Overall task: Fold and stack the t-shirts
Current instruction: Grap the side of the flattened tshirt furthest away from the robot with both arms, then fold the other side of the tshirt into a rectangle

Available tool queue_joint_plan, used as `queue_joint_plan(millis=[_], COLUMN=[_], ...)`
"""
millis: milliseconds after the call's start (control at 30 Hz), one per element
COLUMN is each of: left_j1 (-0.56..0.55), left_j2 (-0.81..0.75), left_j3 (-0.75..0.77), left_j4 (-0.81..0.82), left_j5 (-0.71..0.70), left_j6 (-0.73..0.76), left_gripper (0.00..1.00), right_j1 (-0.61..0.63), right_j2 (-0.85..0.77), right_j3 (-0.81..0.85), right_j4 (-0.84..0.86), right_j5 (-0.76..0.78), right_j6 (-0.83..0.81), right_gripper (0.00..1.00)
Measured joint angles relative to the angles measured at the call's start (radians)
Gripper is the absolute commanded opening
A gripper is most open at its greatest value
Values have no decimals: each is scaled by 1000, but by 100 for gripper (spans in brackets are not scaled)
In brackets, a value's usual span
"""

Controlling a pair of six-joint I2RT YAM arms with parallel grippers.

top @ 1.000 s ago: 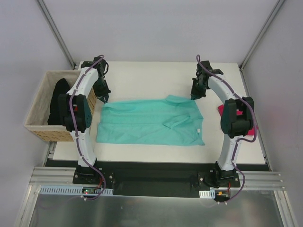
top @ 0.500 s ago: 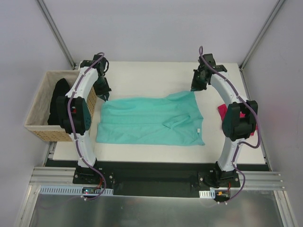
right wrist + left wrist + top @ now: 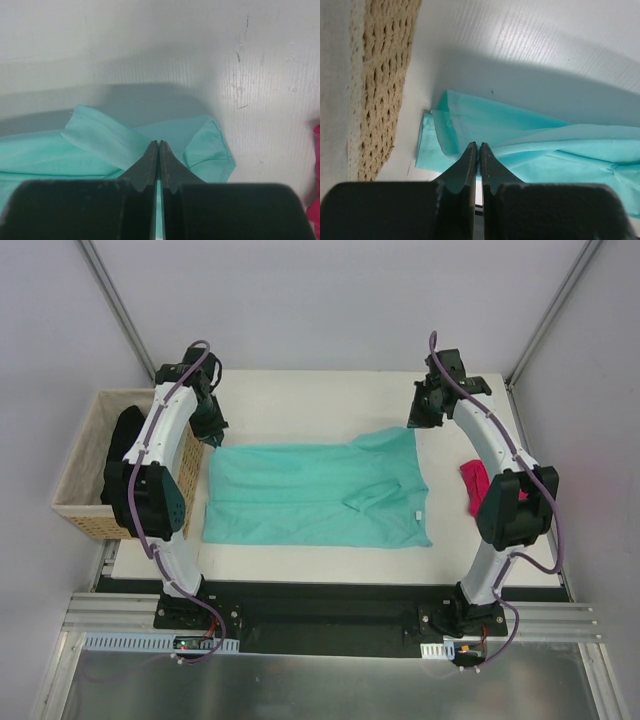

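Observation:
The teal-mint t-shirt lies spread across the white table, partly folded. My left gripper is shut on its far left edge, and the pinched cloth shows between the jaws in the left wrist view. My right gripper is shut on its far right corner, and that cloth hangs ahead of the closed jaws in the right wrist view. The magenta-pink t-shirt lies crumpled at the right side of the table, partly hidden by my right arm; its edge shows in the right wrist view.
A wicker basket with dark cloth inside stands on the table's left end, close to my left arm; its woven side shows in the left wrist view. White enclosure walls surround the table.
Both grippers have moved up, lifting the teal shirt's far edge with them. The right arm has shifted off the pink shirt, showing more of it.

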Motion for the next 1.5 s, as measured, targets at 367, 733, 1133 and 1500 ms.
queue_joint_plan(millis=[367, 733, 1133, 1500], left_j1=[0, 0, -9, -39], left_j2=[-69, -77, -156, -207], left_j3=[-95, -122, -297, -436], left_j4=[-50, -80, -85, -85], left_j5=[-34, -58, -78, -82], left_j6=[2, 5, 5, 4], left_gripper=[0, 0, 0, 0], right_j1=[14, 65, 108, 141], right_j2=[-112, -210, -348, -408], right_j3=[-36, -198, -393, -517], right_j4=[-86, -146, -174, -181], right_j5=[13, 12, 21, 28], right_j6=[-3, 35, 97, 129], right_gripper=[1, 1, 1, 1])
